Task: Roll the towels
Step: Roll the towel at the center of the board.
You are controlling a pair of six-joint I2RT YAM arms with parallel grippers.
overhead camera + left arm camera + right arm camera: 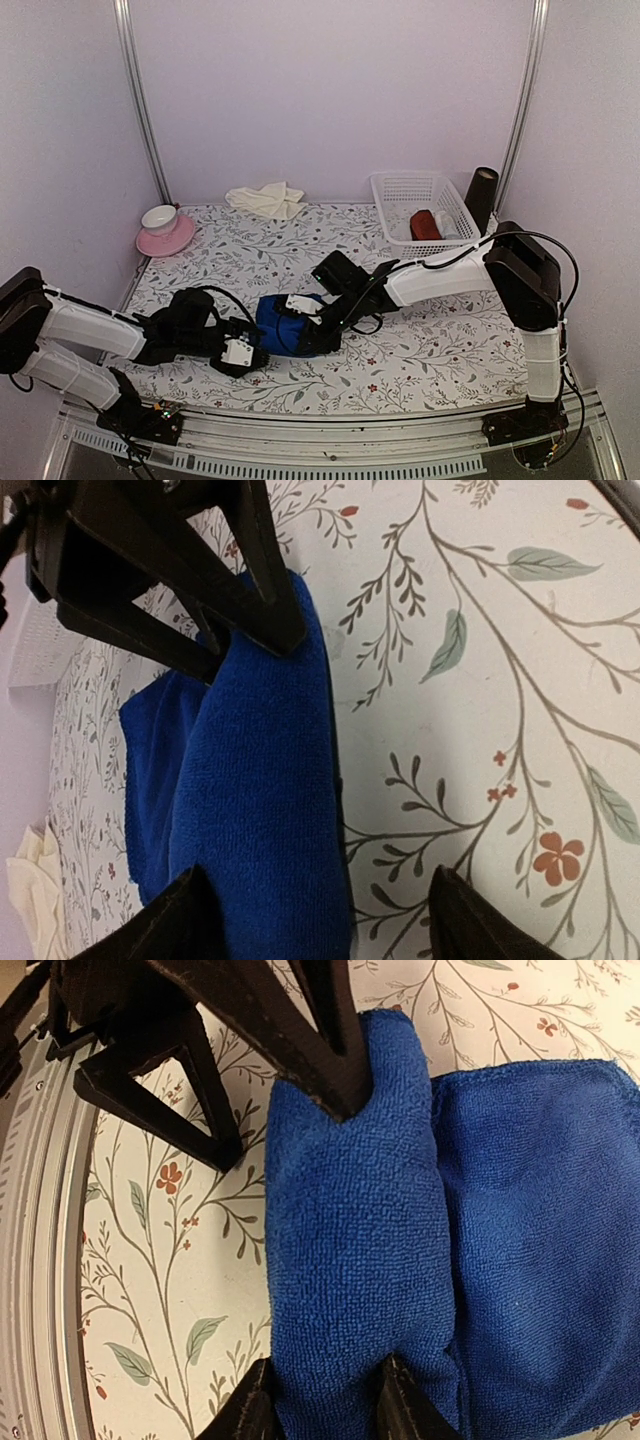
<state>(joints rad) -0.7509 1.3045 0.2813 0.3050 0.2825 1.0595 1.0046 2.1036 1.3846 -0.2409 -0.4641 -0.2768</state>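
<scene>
- Royal blue cloth towel point(278, 322): lies on the floral-printed surface point(430, 355), just at 9 o'clock of its middle, between the two arms.
- Partly rolled: shows a thick roll point(350, 1240) along one side, with a flat, unrolled part point(540, 1230) at 3 o'clock of it in the right wrist view.
- Right jaws: pinch one end of the roll, with a black finger point(248, 1410) pressed into the blue cloth on either side, at 6 o'clock in the right wrist view.
- Left jaws: stand spread wide at the opposite end of the roll.
- In the left wrist view, one left finger point(190, 920) sits over the blue cloth, while the other hangs above bare surface at 3 o'clock of it.
- In the right wrist view, touches the roll's far end with one left fingertip only; keeps the second well clear, at 9 o'clock of the roll.
- White left arm point(85, 330): reaches in from 8 o'clock.
- White right arm point(440, 275): reaches in from 3 o'clock.
- Cream off-white towel point(265, 199): lies crumpled and unrolled at the far edge, at 11 o'clock, well apart from both sets of jaws.
- White cup point(160, 217): stands on a pink saucer point(160, 243) in the 10 o'clock corner.
- White plastic lattice basket point(410, 192): sits at 1 o'clock and holds a dark red roll point(425, 225).
- Dark upright cylinder point(482, 198): stands just at 3 o'clock of the basket.
</scene>
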